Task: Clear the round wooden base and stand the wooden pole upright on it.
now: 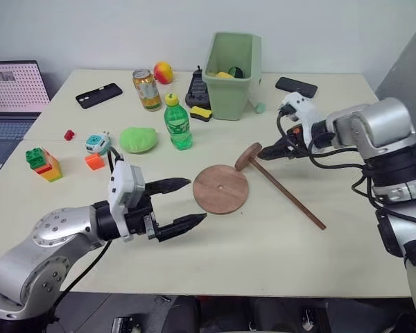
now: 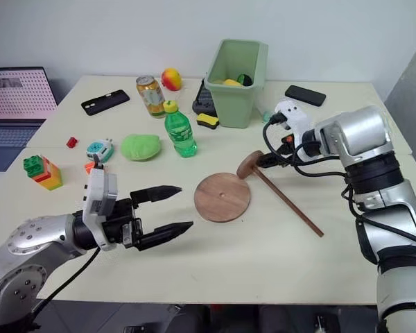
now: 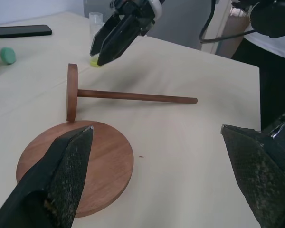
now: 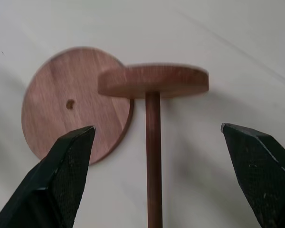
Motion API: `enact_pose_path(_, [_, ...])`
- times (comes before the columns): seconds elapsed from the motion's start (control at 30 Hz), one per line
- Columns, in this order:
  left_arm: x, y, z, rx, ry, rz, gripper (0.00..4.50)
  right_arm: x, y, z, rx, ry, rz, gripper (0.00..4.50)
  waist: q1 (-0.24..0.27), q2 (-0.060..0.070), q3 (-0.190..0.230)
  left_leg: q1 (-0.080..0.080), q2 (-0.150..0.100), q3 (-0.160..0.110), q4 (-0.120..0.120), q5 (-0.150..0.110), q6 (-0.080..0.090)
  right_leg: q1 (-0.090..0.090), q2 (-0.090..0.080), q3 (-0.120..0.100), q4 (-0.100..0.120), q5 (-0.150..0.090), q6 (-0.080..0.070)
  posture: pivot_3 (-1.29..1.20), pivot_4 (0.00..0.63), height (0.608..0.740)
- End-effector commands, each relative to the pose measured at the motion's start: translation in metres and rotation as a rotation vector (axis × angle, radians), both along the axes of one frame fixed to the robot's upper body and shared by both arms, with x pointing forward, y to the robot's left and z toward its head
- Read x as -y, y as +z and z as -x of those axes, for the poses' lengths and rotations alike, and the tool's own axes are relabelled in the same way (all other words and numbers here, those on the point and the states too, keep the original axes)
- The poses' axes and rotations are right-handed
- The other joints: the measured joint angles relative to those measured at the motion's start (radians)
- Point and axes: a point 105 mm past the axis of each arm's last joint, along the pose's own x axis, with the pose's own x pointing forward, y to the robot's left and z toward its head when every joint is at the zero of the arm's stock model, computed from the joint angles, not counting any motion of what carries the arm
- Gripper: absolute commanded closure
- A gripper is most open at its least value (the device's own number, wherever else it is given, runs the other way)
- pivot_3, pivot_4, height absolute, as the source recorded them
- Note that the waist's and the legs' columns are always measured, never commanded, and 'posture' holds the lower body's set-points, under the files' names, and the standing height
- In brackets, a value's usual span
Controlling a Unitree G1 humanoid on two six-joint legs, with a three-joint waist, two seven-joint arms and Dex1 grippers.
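Observation:
The round wooden base (image 1: 220, 189) lies flat on the table's middle with nothing on it, its small centre hole showing. Just to its right lies the wooden pole (image 1: 291, 200) on its side, its thick disc end (image 1: 247, 157) standing on edge at the base's far right rim and the rod running toward the front right. My right gripper (image 1: 267, 151) hovers open just to the right of that disc end, pointing down at it; in the right wrist view its fingers (image 4: 61, 175) straddle the rod (image 4: 153, 156). My left gripper (image 1: 197, 200) is open and level, just left of the base, holding nothing.
Behind the base stand a green bottle (image 1: 177, 123), a can (image 1: 147, 89), a green lump (image 1: 139, 139) and a green bin (image 1: 232, 66). Two black phones (image 1: 98, 95) (image 1: 296, 87) lie at the back. Toy blocks (image 1: 43, 164) and a laptop (image 1: 10, 90) are at the left.

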Motion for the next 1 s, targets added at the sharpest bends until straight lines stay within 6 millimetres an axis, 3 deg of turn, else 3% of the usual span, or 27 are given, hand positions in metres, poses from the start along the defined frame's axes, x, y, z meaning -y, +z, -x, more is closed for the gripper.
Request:
enact_pose_path(0.03, [0.01,0.006,0.01,0.034,-0.009,0.025,0.0,-0.002,-0.009,-0.002,-0.038,0.01,0.05,0.05,0.0,0.0,0.0,0.0,0.0,0.0,0.0,0.0,0.0,0.0,0.0,0.0,0.0,0.0,0.0,0.0,0.15,0.74])
enact_pose_path(0.47, [0.016,0.004,0.02,0.016,0.03,0.051,0.0,-0.014,-0.039,-0.012,-0.085,0.075,0.122,0.05,0.0,0.0,0.0,0.0,0.0,0.0,0.0,0.0,0.0,0.0,0.0,0.0,0.0,0.0,0.0,0.0,0.15,0.74])
enact_pose_path(0.57, [0.019,0.003,0.023,0.009,0.025,0.054,0.0,-0.015,-0.042,-0.012,-0.1,0.08,0.125,0.48,0.0,0.0,0.0,0.0,0.0,0.0,0.0,0.0,0.0,0.0,0.0,0.0,0.0,0.0,0.0,0.0,0.15,0.74])
enact_pose_path(1.0, [0.021,0.0,0.027,-0.008,0.017,0.052,0.0,-0.013,-0.042,-0.015,-0.108,0.07,0.137,3.38,-0.001,0.0,0.0,0.0,-0.001,0.0,0.0,0.0,0.0,0.0,0.0,0.0,0.0,0.0,0.0,0.0,0.15,0.74])
